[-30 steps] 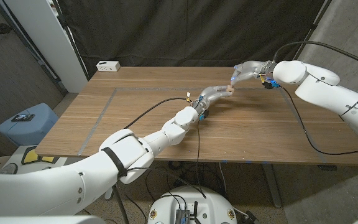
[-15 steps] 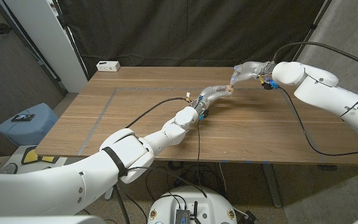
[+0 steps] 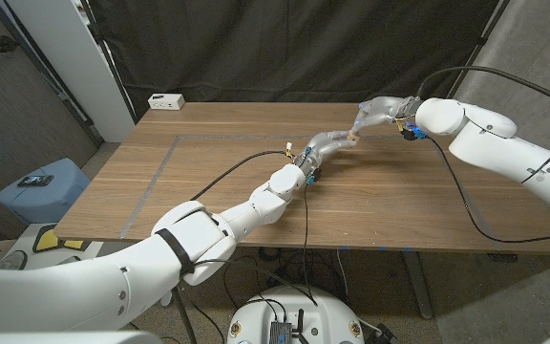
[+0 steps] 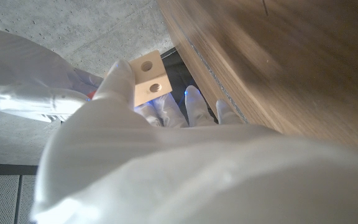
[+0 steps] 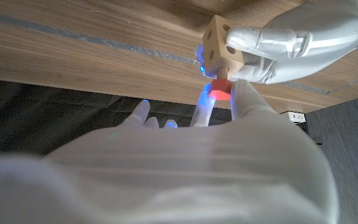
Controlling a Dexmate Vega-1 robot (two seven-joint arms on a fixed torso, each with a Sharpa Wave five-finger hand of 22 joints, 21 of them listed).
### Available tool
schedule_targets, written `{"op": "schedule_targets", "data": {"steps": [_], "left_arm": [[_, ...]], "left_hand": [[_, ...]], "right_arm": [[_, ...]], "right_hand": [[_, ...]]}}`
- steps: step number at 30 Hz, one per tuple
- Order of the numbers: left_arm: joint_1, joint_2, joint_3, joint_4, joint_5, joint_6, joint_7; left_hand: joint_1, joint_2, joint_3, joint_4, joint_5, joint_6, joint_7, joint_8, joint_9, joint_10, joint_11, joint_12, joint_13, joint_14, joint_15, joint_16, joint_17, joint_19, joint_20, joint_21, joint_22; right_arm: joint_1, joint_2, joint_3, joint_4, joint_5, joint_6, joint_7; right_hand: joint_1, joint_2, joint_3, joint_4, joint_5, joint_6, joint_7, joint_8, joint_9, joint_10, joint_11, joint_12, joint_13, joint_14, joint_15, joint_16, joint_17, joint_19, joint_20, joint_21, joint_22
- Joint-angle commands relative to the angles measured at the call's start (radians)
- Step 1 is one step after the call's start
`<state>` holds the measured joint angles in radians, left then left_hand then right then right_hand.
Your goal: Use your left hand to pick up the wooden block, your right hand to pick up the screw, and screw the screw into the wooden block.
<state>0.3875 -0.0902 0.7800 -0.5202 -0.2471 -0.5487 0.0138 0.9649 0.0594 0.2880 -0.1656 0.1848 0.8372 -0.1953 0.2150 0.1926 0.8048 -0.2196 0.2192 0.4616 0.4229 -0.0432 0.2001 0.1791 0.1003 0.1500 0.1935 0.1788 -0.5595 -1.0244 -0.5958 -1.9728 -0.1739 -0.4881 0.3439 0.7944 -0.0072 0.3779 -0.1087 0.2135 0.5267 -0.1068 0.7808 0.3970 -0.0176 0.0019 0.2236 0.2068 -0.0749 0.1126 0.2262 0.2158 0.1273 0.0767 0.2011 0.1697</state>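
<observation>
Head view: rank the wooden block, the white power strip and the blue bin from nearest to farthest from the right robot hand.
1. Wooden block, at the right robot hand, held by the left robot hand.
2. White power strip, table's far left corner.
3. Blue bin, on the floor, left.

Left hand (image 3: 330,143) and right hand (image 3: 372,112) apparently meet, only the left fingers pinched.

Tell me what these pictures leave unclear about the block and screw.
- Screw shaft: right wrist view, hidden by the wooden block and the right hand, so its depth is unknown.
- Left wrist view: the left hand covers part of the block.
- Head view: block and screw too small.
</observation>
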Motion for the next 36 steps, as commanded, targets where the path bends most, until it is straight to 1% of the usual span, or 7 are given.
{"op": "schedule_targets", "data": {"steps": [1,11,15,22,28,33,36], "left_arm": [[0.011,0.007,-0.001,-0.025,0.002,0.013,0.004],[0.007,0.004,-0.002,-0.017,0.002,0.011,0.000],[0.007,0.004,-0.002,-0.019,0.002,0.012,0.001],[0.008,0.005,-0.002,-0.021,0.002,0.013,0.003],[0.004,0.000,-0.003,-0.009,0.000,0.011,0.000],[-0.002,-0.006,-0.004,0.007,-0.002,0.007,-0.001],[-0.006,-0.010,-0.004,0.019,-0.004,0.004,-0.004]], "left_hand": [[0.004,0.004,0.007,0.001,0.000,0.011,-0.007,0.008,0.002,0.012,-0.001,0.005,0.002,0.004,-0.078,0.003,0.005,0.005,-0.003,0.009,0.003],[0.010,0.005,0.008,0.002,-0.001,0.013,-0.006,0.008,0.002,0.013,-0.001,0.005,0.003,0.004,-0.075,0.003,0.006,0.005,-0.002,0.009,0.003],[0.011,0.006,0.008,0.003,-0.001,0.014,-0.006,0.008,0.002,0.013,-0.001,0.004,0.003,0.003,-0.073,0.003,0.006,0.005,-0.001,0.009,0.003],[0.016,0.006,0.009,0.002,0.000,0.012,-0.008,0.007,0.002,0.012,-0.001,0.004,0.003,0.004,-0.074,0.003,0.006,0.004,-0.001,0.009,0.003],[0.018,0.007,0.010,0.003,0.000,0.012,-0.007,0.007,0.002,0.013,-0.001,0.003,0.004,0.003,-0.073,0.003,0.006,0.005,0.000,0.009,0.003],[0.019,0.008,0.010,0.005,0.000,0.011,-0.006,0.006,0.003,0.013,-0.001,0.003,0.004,0.004,-0.071,0.004,0.006,0.006,0.001,0.010,0.003],[0.020,0.008,0.010,0.005,0.000,0.011,-0.006,0.006,0.003,0.013,-0.001,0.003,0.005,0.004,-0.071,0.004,0.006,0.005,0.001,0.009,0.003]], "right_arm": [[-0.013,-0.007,0.002,-0.025,-0.024,-0.026,-0.014],[-0.010,-0.007,-0.010,-0.038,-0.057,-0.052,-0.013],[-0.006,-0.004,-0.018,-0.039,-0.070,-0.056,-0.008],[0.002,0.007,-0.029,-0.031,-0.083,-0.053,0.001],[0.008,0.016,-0.036,-0.024,-0.095,-0.052,0.005],[0.011,0.021,-0.038,-0.018,-0.100,-0.049,0.007],[0.011,0.026,-0.038,-0.014,-0.102,-0.052,0.004]], "right_hand": [[-0.014,0.001,-0.005,0.000,-0.007,0.021,0.003,0.018,0.009,0.009,0.000,0.008,0.004,0.007,0.002,0.006,0.002,0.013,-0.002,0.004,0.002],[-0.039,-0.007,-0.021,0.003,-0.018,0.042,0.007,0.045,0.025,0.029,0.003,0.012,0.006,0.025,0.000,0.009,0.002,0.028,0.000,0.005,0.002],[-0.053,-0.008,-0.028,0.007,-0.025,0.057,0.011,0.059,0.032,0.037,0.006,0.013,0.006,0.031,-0.002,0.010,0.002,0.037,-0.004,0.006,0.002],[-0.071,-0.012,-0.037,0.012,-0.031,0.060,0.011,0.068,0.040,0.046,0.013,0.014,0.006,0.036,-0.003,0.010,0.003,0.042,-0.004,0.005,0.002],[-0.121,-0.027,-0.064,0.030,-0.036,0.059,0.012,0.078,0.050,0.047,0.014,0.012,0.007,0.040,-0.005,0.009,0.003,0.046,-0.006,0.003,0.002],[-0.192,-0.042,-0.100,0.058,-0.032,0.065,0.016,0.091,0.063,0.050,0.019,0.008,0.008,0.042,-0.006,0.006,0.004,0.049,-0.005,0.000,0.002],[-0.214,-0.046,-0.111,0.067,-0.030,0.066,0.016,0.094,0.066,0.051,0.019,0.007,0.008,0.043,-0.010,0.005,0.004,0.049,-0.008,-0.001,0.002]]}}
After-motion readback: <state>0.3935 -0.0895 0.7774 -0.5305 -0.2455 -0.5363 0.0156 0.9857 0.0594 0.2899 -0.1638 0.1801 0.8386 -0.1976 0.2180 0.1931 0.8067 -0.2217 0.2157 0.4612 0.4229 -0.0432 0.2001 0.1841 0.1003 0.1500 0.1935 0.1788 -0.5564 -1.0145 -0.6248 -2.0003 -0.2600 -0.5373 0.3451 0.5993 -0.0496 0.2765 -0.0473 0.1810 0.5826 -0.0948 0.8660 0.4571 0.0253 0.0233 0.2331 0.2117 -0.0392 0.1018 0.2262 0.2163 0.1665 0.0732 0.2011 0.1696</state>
